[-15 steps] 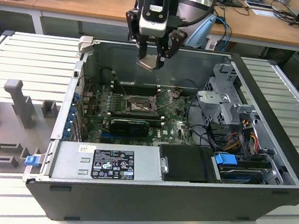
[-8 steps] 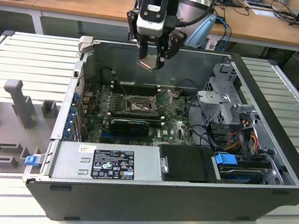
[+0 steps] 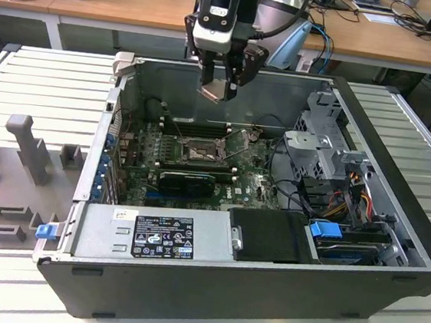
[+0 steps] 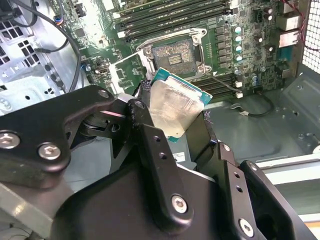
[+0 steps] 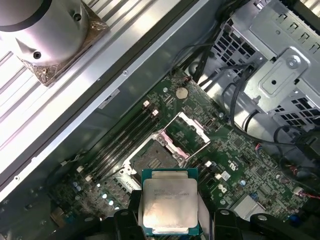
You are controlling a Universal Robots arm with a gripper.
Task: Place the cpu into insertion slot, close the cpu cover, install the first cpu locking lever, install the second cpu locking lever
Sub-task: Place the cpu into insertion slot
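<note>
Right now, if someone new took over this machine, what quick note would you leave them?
Gripper: shut on the chip, holding it in the air above the open computer case.
Socket: empty, on the green board below the chip.
Cover: swung up, open.
Done: the chip is picked up and brought over the case.
Left: chip not yet in the socket, cover not closed, neither locking lever fastened.
</note>
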